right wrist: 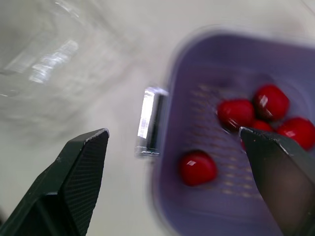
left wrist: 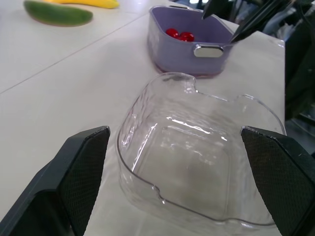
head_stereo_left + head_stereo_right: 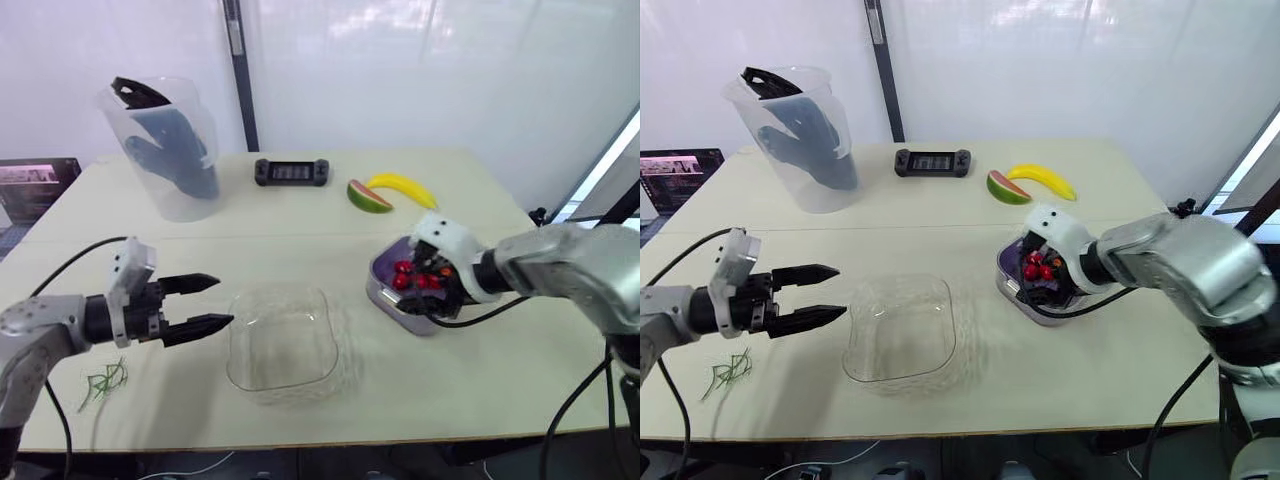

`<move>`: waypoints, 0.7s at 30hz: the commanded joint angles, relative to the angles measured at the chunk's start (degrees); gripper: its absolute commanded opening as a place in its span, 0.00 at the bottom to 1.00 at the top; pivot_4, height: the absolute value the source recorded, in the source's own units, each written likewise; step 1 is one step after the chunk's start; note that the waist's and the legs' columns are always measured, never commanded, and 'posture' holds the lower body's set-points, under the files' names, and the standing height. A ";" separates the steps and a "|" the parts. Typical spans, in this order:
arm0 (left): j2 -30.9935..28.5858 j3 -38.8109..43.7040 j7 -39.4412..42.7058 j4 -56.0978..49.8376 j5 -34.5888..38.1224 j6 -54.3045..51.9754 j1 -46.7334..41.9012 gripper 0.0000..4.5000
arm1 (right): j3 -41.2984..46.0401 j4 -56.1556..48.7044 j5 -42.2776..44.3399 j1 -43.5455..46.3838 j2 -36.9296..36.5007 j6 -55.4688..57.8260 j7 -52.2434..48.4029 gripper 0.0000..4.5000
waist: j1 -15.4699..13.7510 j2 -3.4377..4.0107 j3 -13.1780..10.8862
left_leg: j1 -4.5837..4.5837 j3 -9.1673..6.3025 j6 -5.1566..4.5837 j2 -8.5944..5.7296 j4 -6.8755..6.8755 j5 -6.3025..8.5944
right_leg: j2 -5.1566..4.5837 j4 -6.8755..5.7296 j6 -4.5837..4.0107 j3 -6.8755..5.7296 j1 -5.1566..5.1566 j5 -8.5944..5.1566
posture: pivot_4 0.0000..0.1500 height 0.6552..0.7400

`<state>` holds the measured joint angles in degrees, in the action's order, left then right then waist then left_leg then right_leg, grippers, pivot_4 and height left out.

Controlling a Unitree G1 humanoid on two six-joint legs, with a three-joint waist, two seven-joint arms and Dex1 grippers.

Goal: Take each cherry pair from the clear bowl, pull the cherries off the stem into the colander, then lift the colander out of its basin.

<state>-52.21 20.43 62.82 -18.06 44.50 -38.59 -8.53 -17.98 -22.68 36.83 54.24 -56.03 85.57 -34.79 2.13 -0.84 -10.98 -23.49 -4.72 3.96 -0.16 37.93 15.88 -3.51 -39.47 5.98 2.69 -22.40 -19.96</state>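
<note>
Since the clear bowl (image 3: pixel 283 343) looks empty and the loose red cherries (image 3: pixel 415 278) sit in the purple colander (image 2: pixel 183 46), the stemming appears done.

Step in hand: lifting the colander out of its basin (image 3: pixel 395 308).

Right gripper (image 1: pixel 173 132): fingers spread wide, gripping nothing. One finger hangs over the cherries inside. The other is outside the wall, on the bowl side. The colander's near wall and metal tab (image 1: pixel 147 120), probably a handle, lie between the fingers. Contact with the rim cannot be told.

Left gripper (image 3: pixel 225 302): fingers parted, empty. The bowl lies just ahead of the tips, apart from them.

Green stems (image 3: pixel 105 380): on the table beside the left arm, behind its fingers.

Next move calls for closing the right fingers on the wall or tab. The colander must then rise straight up, leaving the basin down.
</note>
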 commanded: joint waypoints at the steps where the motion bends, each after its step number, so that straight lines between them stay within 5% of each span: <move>1: -0.27 3.61 -1.72 -3.71 1.60 -0.32 1.69 0.99 | -2.17 1.16 -2.31 3.49 1.85 1.21 0.62 1.00 | 0.10 0.00 0.00 | 0.00 0.00 0.00 -0.01 0.00 0.00 | 0.00 -0.01 0.00 0.00 0.00 0.00 | 1.00 1.00; 7: 0.30 5.78 -4.35 -6.64 2.61 -0.71 4.89 0.99 | -4.73 2.17 -2.05 4.88 5.58 5.64 0.01 1.00 | 0.27 0.01 0.00 | 0.00 -0.02 -0.01 0.00 -0.03 0.00 | 0.02 -0.02 0.00 -0.01 -0.02 0.00 | 1.00 1.00; 12: 0.43 5.90 -5.93 -7.59 2.97 -0.55 5.57 1.00 | -5.99 4.34 -3.82 5.70 7.23 5.67 0.88 0.62 | 0.26 0.01 0.00 | 0.01 -0.01 -0.01 -0.01 -0.02 0.00 | 0.04 -0.06 0.00 -0.01 -0.03 0.00 | 1.00 1.00; 21: 0.86 5.30 -7.54 -8.51 3.37 -0.51 5.98 1.00 | -4.08 4.21 -3.18 5.31 10.03 6.93 1.67 0.57 | 0.37 0.01 0.00 | 0.01 -0.01 -0.01 -0.01 -0.02 0.00 | 0.04 -0.06 0.00 -0.01 -0.04 0.00 | 1.00 1.00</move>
<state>-51.31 24.42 55.62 -25.16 46.94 -39.53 -2.54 -24.05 -17.28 32.98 58.86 -46.01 92.09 -33.35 2.50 -0.83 -10.98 -23.48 -4.73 3.96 -0.17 37.91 15.88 -3.47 -39.54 5.98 2.68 -22.44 -19.96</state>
